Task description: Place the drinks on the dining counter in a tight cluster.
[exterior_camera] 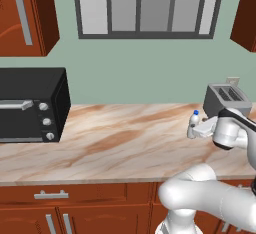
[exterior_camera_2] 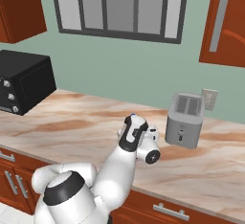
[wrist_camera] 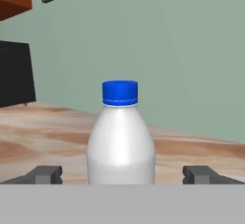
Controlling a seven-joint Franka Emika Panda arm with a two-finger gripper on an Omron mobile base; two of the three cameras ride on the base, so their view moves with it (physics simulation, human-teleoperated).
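Observation:
One of the drinks, a small white bottle with a blue cap [wrist_camera: 120,141], stands upright on a marbled counter [exterior_camera: 110,138], just left of the toaster. My gripper [wrist_camera: 123,174] is open, and its two dark fingertips [wrist_camera: 47,173] stand wide on either side of the bottle's lower body without touching it. From the left base view the bottle [exterior_camera: 193,124] sits right at the front of the gripper [exterior_camera: 196,130]. From the right base view the hand covers most of it and only the blue cap of the bottle [exterior_camera_2: 133,117] peeks above the gripper [exterior_camera_2: 130,125]. The dining counter is out of view.
A silver toaster [exterior_camera: 226,98] [exterior_camera_2: 184,119] stands close to the right of the bottle. A black oven [exterior_camera: 30,105] [exterior_camera_2: 21,82] sits at the counter's far left. Bare marbled stone lies between them. Behind are the green wall and a window [exterior_camera: 145,8].

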